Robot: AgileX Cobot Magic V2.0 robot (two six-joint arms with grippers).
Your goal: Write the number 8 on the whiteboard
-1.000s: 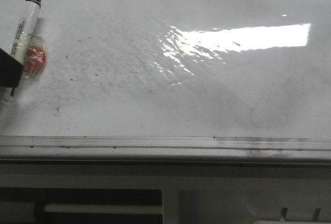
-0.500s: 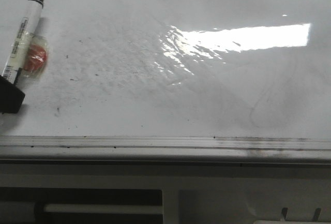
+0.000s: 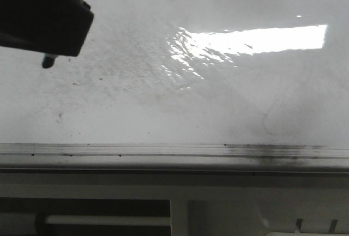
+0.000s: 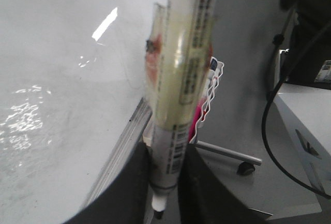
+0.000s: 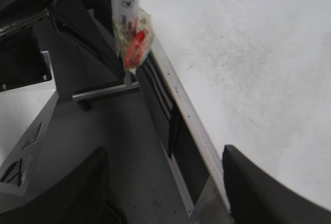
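the whiteboard (image 3: 180, 100), a large glossy white board smudged grey with black specks, a bright rectangular glare and a pale metal rail (image 3: 174, 150) along its near edge, lies flat and bears no black number 8 yet, only faint erased curves near its right side. a moment ago the white marker pen (image 4: 178, 105) lay at the far left of the board; now the left gripper (image 4: 164, 180) is clamped on its barrel, tip down, raised over the upper left of the board, so writing can likely start soon. the right gripper (image 5: 163, 193) hangs wide apart, holding nothing, beside the rail. nothing visible blocks the writing area.
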